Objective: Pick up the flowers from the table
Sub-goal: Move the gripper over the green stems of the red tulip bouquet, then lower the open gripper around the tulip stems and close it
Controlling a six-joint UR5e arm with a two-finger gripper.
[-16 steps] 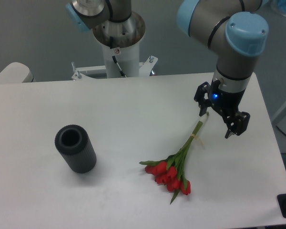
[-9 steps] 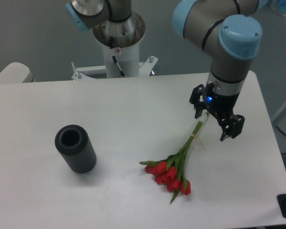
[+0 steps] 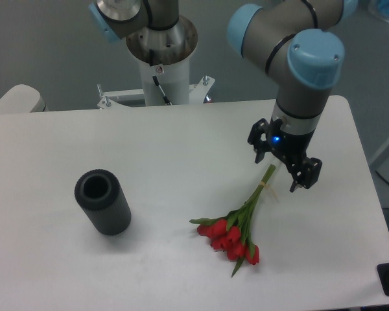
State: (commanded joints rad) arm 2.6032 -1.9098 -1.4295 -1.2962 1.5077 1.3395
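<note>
Flowers (image 3: 236, 227), red blooms, thin green stems, on smooth white table (image 3: 149, 162); gripper (image 3: 280, 167) wide open, nothing held

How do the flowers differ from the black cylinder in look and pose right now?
The flowers are red and green, thin, lying flat; the black ribbed cylinder is dark, stout, upright with its open mouth showing. The flowers' stem ends lie under the pincer; the cylinder sits far from it. Both rest on the white table.
</note>
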